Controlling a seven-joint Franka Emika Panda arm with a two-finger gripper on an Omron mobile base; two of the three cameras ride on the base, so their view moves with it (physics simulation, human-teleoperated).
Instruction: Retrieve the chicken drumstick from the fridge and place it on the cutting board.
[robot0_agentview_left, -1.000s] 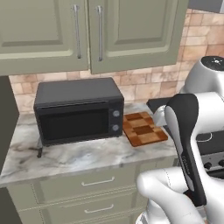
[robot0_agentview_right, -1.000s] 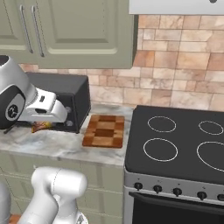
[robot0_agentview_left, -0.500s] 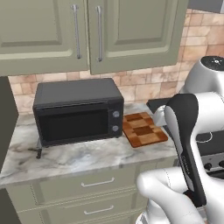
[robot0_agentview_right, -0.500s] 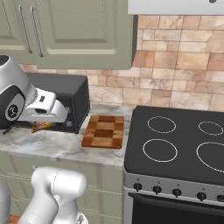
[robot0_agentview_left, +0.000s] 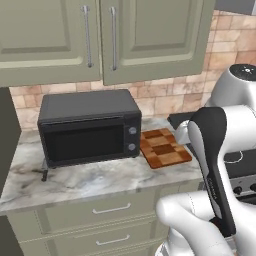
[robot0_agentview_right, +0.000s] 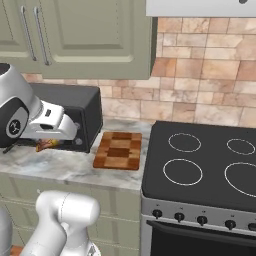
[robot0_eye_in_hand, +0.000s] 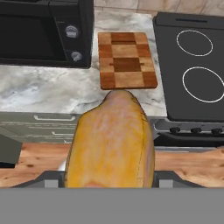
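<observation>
**Drumstick held above the marble tabletop**

A marble tabletop (robot0_agentview_left: 85, 177) runs under green cabinets, carrying a black microwave (robot0_agentview_left: 90, 126) at centre left of the left base view and the cutting board (robot0_agentview_left: 164, 148) just right of it, beside the stove (robot0_agentview_right: 210, 165). In the hand view the chicken drumstick (robot0_eye_in_hand: 111, 140) sits at lower centre, clamped in the gripper (robot0_eye_in_hand: 109, 177), with the cutting board (robot0_eye_in_hand: 126, 60) at upper centre.

Light is even and fairly bright, soft and without a clear source. Faint shadows lie under the microwave (robot0_agentview_left: 89, 127) and the upper cabinets (robot0_agentview_right: 75, 35). No glare on the stove (robot0_agentview_right: 205, 165). Rendering is slightly soft; the chicken drumstick (robot0_eye_in_hand: 111, 140) looms large and smooth-textured close to the lens.
</observation>
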